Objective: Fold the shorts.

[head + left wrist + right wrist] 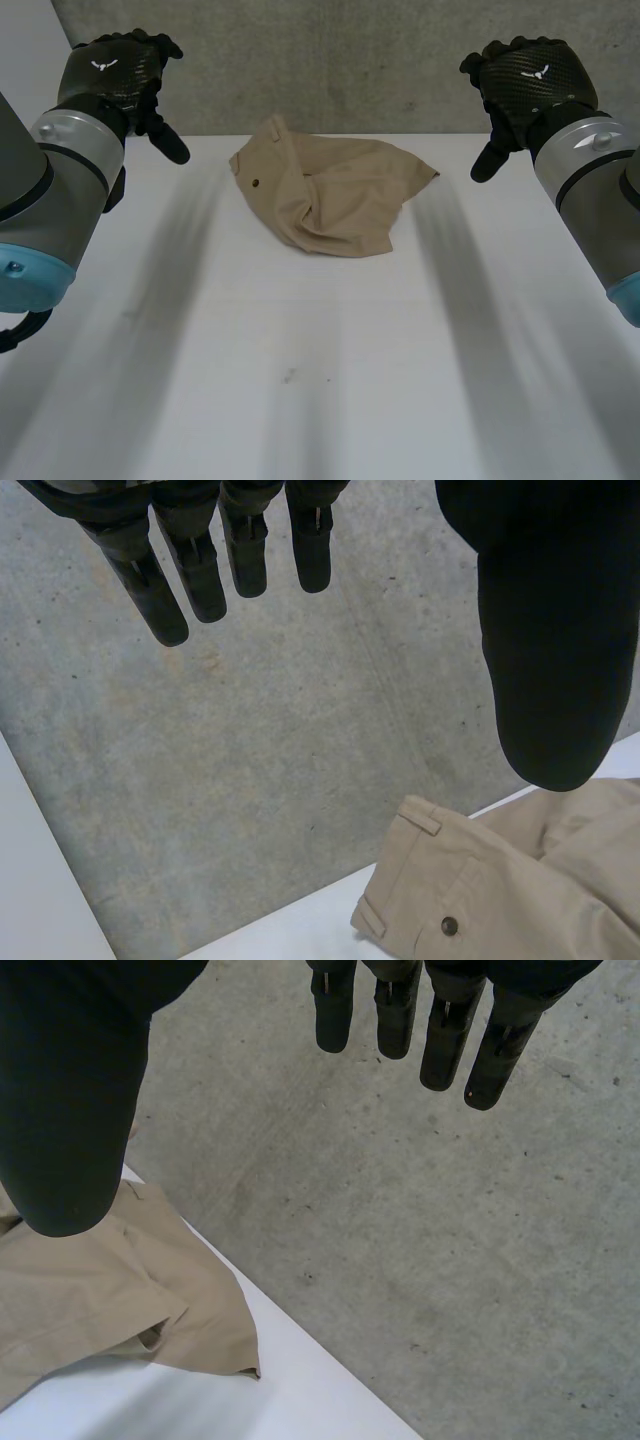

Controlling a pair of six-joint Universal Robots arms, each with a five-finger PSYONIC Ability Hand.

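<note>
Tan shorts (330,195) lie crumpled in a heap at the far middle of the white table (300,380), waistband and a dark button toward the left. My left hand (115,70) hangs raised over the far left corner, well apart from the cloth, fingers (200,570) straight and empty. My right hand (530,80) is raised over the far right corner, also apart, with fingers (440,1040) straight and nothing held. The left wrist view shows the waistband with belt loops (480,900) beyond the thumb; the right wrist view shows a leg hem (150,1300) of the shorts.
A grey concrete floor lies below, beyond the table's far edge, close to the shorts. Both grey forearms (50,200) (600,190) flank the table on either side.
</note>
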